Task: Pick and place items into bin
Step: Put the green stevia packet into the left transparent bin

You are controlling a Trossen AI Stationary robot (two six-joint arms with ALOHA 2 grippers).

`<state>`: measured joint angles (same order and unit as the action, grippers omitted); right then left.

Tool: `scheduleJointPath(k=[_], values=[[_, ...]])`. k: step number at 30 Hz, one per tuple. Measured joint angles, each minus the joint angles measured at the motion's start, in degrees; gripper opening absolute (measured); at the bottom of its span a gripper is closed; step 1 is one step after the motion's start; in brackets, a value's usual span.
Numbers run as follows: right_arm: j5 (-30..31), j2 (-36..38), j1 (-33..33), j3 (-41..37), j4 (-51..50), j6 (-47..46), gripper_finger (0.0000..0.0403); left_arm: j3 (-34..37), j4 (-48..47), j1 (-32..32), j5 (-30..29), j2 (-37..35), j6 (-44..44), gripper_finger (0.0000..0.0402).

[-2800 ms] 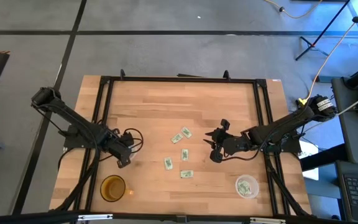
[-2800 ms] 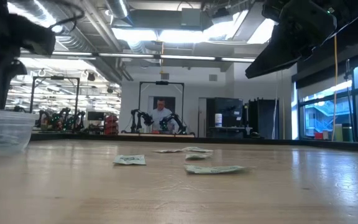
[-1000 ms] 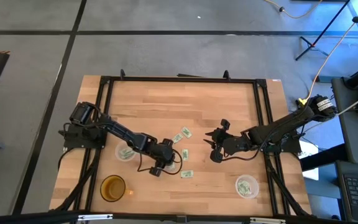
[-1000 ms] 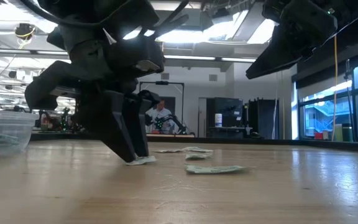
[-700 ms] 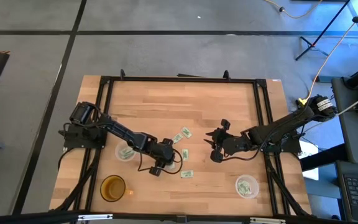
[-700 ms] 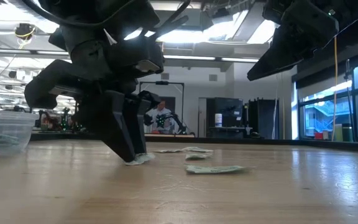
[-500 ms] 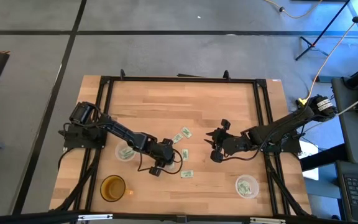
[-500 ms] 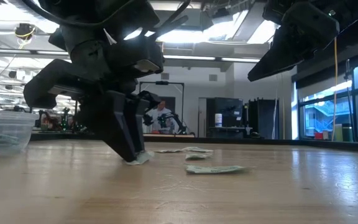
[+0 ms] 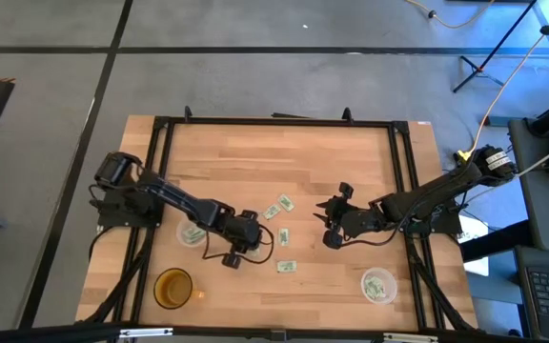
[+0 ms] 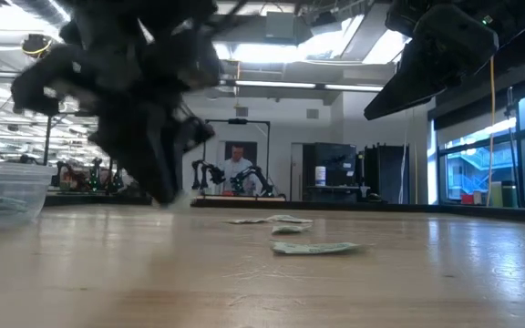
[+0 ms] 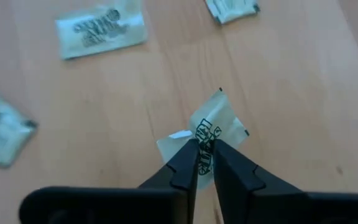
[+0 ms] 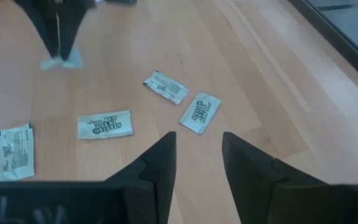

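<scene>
My left gripper (image 9: 254, 235) is over the table's middle, shut on one pale green and white packet (image 11: 211, 127), raised off the wood; it shows blurred in the low view (image 10: 167, 193). Three packets (image 9: 283, 236) lie flat just right of it and one (image 9: 285, 267) nearer the near edge. In the left wrist view, three loose packets (image 11: 101, 28) lie on the wood below. My right gripper (image 9: 324, 222) hovers open right of the packets, and in its wrist view (image 12: 197, 155) several packets (image 12: 201, 112) lie ahead of its fingers. My left gripper pinches the packet's near edge (image 11: 204, 148) between its two fingertips, coming from above and pointing down. The packet sticks out past the fingertips, tilted, and is lifted clear of the table.
A clear cup (image 9: 192, 233) holding packets stands left of my left gripper, and shows at the low view's left (image 10: 3, 191). An amber cup (image 9: 172, 286) stands near the near-left corner, and another clear cup with packets (image 9: 378, 284) near the near-right. A black frame (image 9: 274, 121) rims the table.
My left gripper, shut on the packet at the table top, has tipped the packet up, then risen and drawn back toward the table's left edge. The packet is now lifted clear of the wood. My right gripper has kept still.
</scene>
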<state>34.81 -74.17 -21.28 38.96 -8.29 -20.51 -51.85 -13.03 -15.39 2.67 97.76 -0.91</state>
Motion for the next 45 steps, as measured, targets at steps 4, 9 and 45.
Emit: scheduleJointPath(k=[4,9,45], values=[[0.01,0.0,0.0,0.02,0.01,0.0,0.0133,-0.05,-5.85,0.01,-0.3,-4.18,-1.76,0.003],[0.0,0.0,0.0,0.02,-0.07,0.0,0.0133,-0.07,-15.58,-0.01,-0.35,-10.86,-7.67,0.0021],[-0.04,0.0,-0.01,0.02,6.13,4.47,0.0133,16.59,-37.99,-10.46,-9.48,-32.42,-52.34,0.0051]])
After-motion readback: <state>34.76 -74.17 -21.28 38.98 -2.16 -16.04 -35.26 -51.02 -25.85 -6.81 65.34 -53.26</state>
